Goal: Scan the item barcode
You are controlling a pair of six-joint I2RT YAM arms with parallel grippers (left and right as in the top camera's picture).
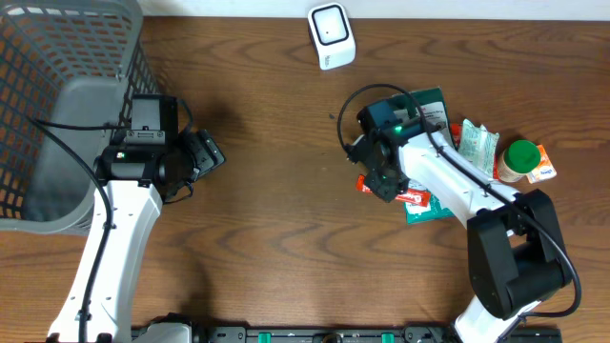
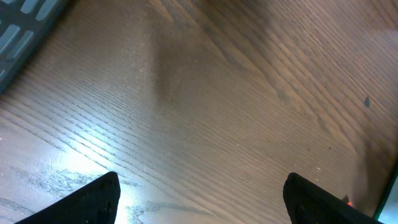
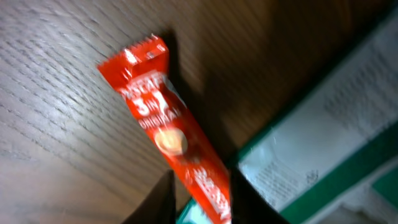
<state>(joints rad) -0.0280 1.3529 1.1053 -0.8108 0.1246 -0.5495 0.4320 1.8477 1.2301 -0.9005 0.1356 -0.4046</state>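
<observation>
My right gripper (image 3: 202, 202) is closed narrowly on one end of the red sachet (image 3: 168, 134), right of centre beside the green pack (image 3: 311, 155). I judge this leaves its print exposed for the far scanner (image 1: 331, 35). My left gripper (image 2: 202, 186) gapes wide and empty over the table (image 1: 267, 143).

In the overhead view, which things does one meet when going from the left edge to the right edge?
In order: grey plastic mesh basket → left gripper → white barcode scanner → red coffee sachet → green-capped jar.
</observation>
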